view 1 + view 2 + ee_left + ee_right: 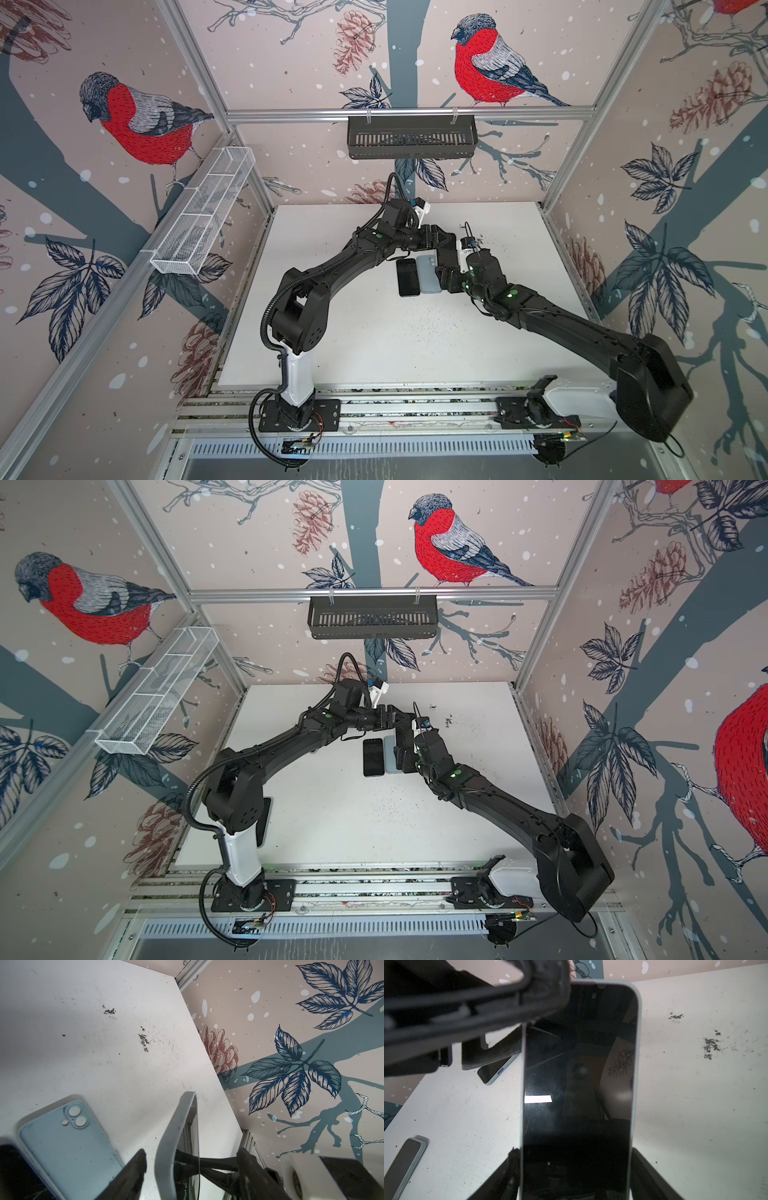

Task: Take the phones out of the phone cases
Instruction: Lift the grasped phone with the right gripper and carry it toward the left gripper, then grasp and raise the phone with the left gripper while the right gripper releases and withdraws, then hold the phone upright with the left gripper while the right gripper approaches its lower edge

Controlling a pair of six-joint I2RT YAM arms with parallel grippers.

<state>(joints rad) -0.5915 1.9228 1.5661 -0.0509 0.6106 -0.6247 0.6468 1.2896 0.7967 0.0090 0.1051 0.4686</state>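
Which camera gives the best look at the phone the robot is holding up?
The right wrist view: the held phone fills the picture, dark screen facing the camera, pale rim along both sides. The left wrist view catches only its pale edge, side-on. In both top views it is small and partly hidden.

Two arms [332, 266] [561, 324], two baskets [203, 216] [411, 139], one cased phone [579, 1084], three other black-screened phones [407, 277], one blue case [428, 278].

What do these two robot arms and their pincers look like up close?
Both are chunky matte-black segments: the left arm and right arm each have a white base link. Small green lights glow at the joints. A ribbed black cable loops along the left arm. The left pincer and right pincer each have two flat black fingers with a rough surface.
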